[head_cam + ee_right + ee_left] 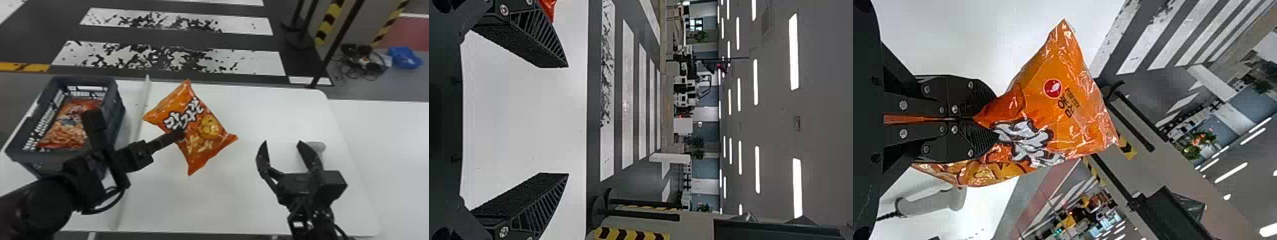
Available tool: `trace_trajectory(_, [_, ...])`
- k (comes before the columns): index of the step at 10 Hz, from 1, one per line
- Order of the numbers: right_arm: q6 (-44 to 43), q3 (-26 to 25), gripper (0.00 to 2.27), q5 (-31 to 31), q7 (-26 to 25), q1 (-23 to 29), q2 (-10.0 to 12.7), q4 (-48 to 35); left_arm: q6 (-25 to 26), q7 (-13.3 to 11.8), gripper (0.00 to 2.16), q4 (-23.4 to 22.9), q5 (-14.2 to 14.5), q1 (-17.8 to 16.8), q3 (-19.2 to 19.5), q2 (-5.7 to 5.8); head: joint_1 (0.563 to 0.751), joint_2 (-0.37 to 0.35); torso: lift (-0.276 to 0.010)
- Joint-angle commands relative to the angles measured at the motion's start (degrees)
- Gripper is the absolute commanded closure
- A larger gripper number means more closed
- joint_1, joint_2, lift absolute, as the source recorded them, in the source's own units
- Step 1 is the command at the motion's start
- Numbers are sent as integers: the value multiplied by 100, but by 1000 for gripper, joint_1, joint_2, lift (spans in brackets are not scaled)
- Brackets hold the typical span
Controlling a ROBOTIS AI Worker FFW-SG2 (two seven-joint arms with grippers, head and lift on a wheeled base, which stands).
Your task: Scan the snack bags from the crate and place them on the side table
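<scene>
Head view: snack bag (204,127) held by left gripper (181,135) above the bench (255,108), nearer its left edge. Crate (48,162) beyond that edge, another bag (67,127) inside. Right gripper (282,142) above the bench toward its right edge, fingers apart, empty. Pale handheld device (316,146) just beside it, probably the scanner.

Left wrist view: fingers clamped on the snack bag's film; device's handle and cord on the bench.

Right wrist view: fingers wide apart, nothing between.

Step, my reading: bag out of crate, scan pending. Next move: left gripper lowers the bag to the bench and lets it go.
</scene>
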Motion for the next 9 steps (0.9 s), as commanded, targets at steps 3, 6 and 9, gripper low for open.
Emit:
trace_trajectory(3, [-17, -2, 103, -4, 0, 0, 9, 0, -448, -15, 1285, 1213, -407, -592, -950, -41, 695, -159, -50])
trace_trajectory(6, [-17, -11, 103, -4, 0, -9, 9, 18, -659, 195, 19, 1556, -846, -750, -1398, -137, 695, -211, -50])
trace_trajectory(9, [-17, -20, 103, -4, 0, -9, 0, 18, -782, 442, 19, 1442, -1057, -688, -1468, -129, 695, -220, -50])
